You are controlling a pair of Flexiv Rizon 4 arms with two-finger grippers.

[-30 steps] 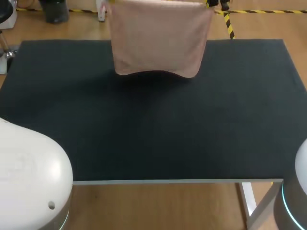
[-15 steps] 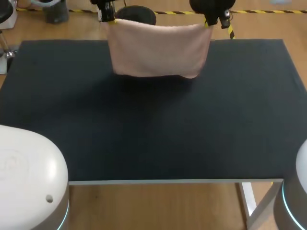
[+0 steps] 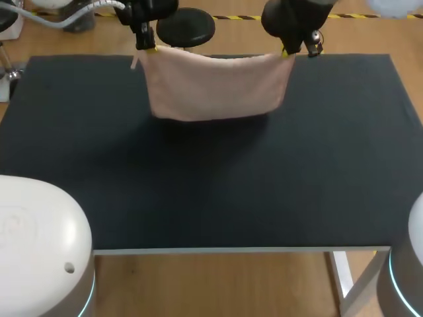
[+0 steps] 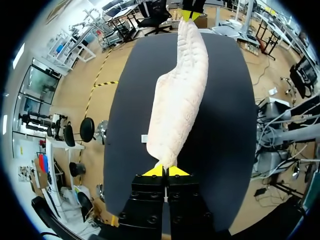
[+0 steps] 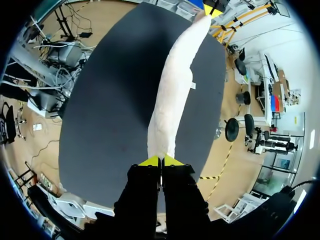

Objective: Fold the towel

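pink towel (image 3: 215, 86) is hanging, long axis running left to right over the far surface (image 3: 198, 185), left jaws pinching its left top corner, right jaws its right

Both arms are chunky glossy white shells. In the head view the left arm (image 3: 39, 241) sits at 7 o'clock with a small dark hole (image 3: 69, 267) in its casing, and the right arm (image 3: 413, 264) at 5 o'clock looks greyer. Each has a thin glowing cyan ring (image 3: 390, 267). A pale grey hose (image 3: 56, 22) loops at 11 o'clock. The left gripper (image 4: 165, 171) and right gripper (image 5: 161, 161) are blocky matte black, dotted with round screw recesses (image 4: 150, 218), with little yellow wedge tips (image 4: 156, 171).
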